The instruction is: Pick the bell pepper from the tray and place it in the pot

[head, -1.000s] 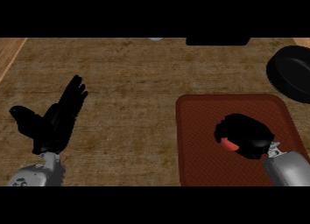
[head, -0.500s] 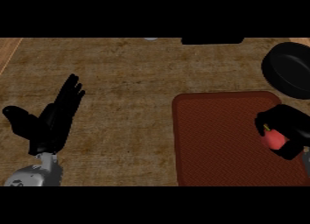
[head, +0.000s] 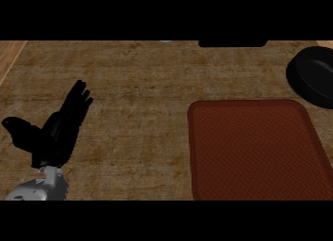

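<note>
Currently left hand point(head: 52, 136) rested open, fingers straight, at tabletop point(head: 134, 84) left; red tray point(head: 256, 150) lay near black pot point(head: 322, 77); bell pepper and right hand out of view

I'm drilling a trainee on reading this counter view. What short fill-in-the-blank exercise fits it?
1. The red tray has ____ lying on it.
2. The black pot sits at the view's upper ____ edge.
3. The only hand in view is the ____ hand.
4. That hand's fingers are ____, holding nothing.

Missing words: nothing; right; left; straight
</note>
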You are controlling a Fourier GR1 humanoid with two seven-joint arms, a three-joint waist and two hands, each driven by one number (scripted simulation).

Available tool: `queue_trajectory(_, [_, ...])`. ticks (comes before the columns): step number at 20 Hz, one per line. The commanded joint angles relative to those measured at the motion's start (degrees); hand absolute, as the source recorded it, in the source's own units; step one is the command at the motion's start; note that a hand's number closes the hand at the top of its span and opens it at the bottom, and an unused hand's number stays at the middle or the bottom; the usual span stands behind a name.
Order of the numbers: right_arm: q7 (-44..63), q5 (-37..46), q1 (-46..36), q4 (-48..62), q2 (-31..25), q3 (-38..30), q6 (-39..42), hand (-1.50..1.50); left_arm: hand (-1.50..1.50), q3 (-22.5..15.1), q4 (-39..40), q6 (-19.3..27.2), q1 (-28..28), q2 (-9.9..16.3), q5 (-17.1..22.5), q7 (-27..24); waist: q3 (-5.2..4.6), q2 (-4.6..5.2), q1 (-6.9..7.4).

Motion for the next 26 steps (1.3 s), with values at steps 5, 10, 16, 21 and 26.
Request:
queue_trajectory(5, [-11.7,-6.43,-7.65,18.12,-16.62,-10.51,-0.43,1.5,0.0,-0.39,1.88,0.04,-2.19,-0.36,-0.62,0.24,-0.03,0.01,1.44])
queue_trajectory(10, [-18.44,-9.45,-11.74,21.3,-22.7,-12.96,-0.89,1.5,0.0,0.34,1.53,-0.54,-0.25,-0.29,0.59,0.46,-0.1,-0.2,1.63])
queue_trajectory(16, [-16.76,-14.83,-21.48,20.45,-23.98,-11.57,6.41,1.5,0.0,-0.19,1.15,-0.85,-2.15,-0.43,0.55,1.58,-0.27,-0.49,1.69])
queue_trajectory(21, [-8.61,-14.46,-30.72,19.79,-22.55,-5.03,8.84,1.5,0.0,0.11,1.88,-1.06,-3.9,0.18,-0.06,1.88,-0.32,-0.37,2.29])
queue_trajectory(26, [-5.28,-14.12,-34.1,23.58,-18.15,-2.21,5.4,1.5,0.0,1.21,8.22,-2.48,-1.82,-0.16,0.04,-4.82,-0.3,-0.16,1.87])
